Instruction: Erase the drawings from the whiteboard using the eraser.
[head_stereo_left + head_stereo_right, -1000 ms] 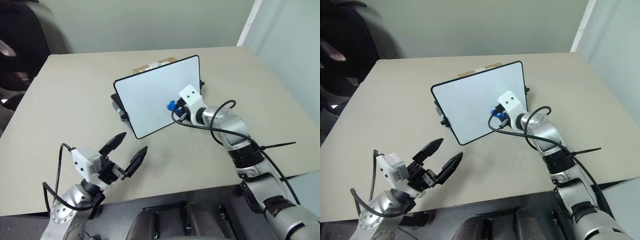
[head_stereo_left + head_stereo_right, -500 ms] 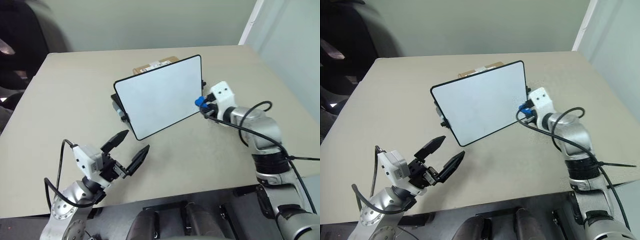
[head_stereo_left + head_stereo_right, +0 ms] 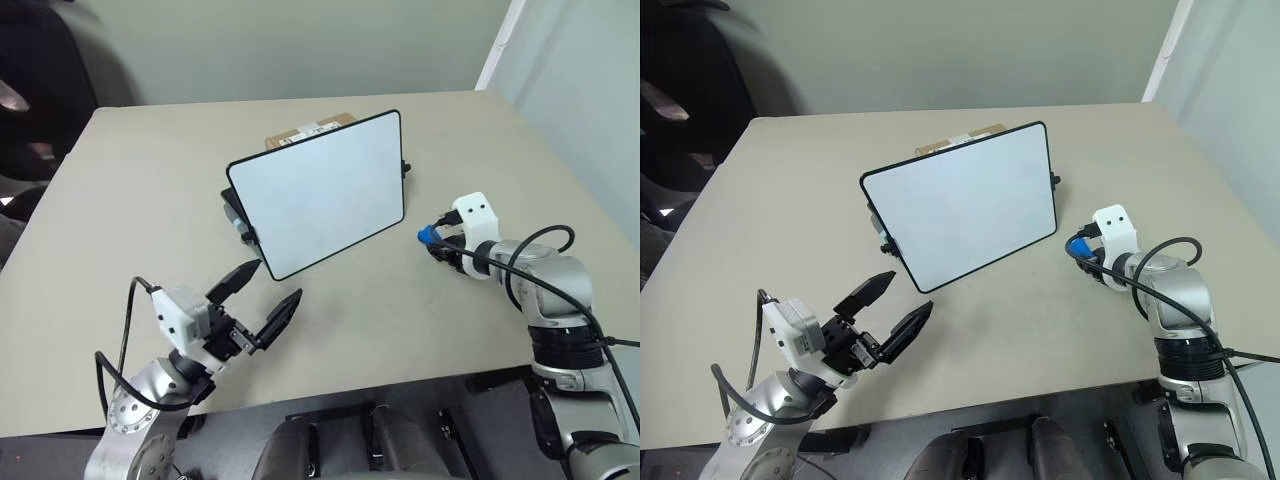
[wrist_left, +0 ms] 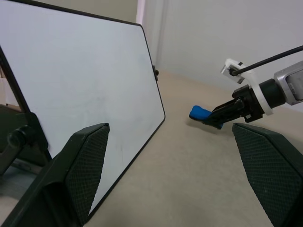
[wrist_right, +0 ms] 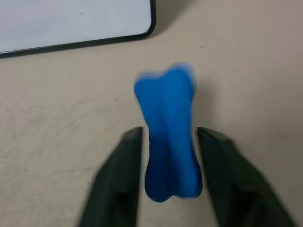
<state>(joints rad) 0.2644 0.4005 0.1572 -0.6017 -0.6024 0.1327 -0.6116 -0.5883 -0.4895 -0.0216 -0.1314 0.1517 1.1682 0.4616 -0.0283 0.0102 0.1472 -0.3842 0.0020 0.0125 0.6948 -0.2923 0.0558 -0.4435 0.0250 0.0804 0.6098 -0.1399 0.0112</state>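
White and free of any visible drawings, the whiteboard (image 3: 320, 193) stands propped on the surface beyond the left gripper (image 3: 262, 300), its fingers spread and empty. Right gripper (image 5: 166, 163) has withdrawn off the board, fingers now parting beside the blue eraser (image 5: 166, 139); erasing appears finished.

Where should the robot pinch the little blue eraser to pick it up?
Probably at the narrow waist of the bone-shaped blue eraser, one finger on each long side, coming from the end facing the right gripper. The flared ends should stop it slipping out.
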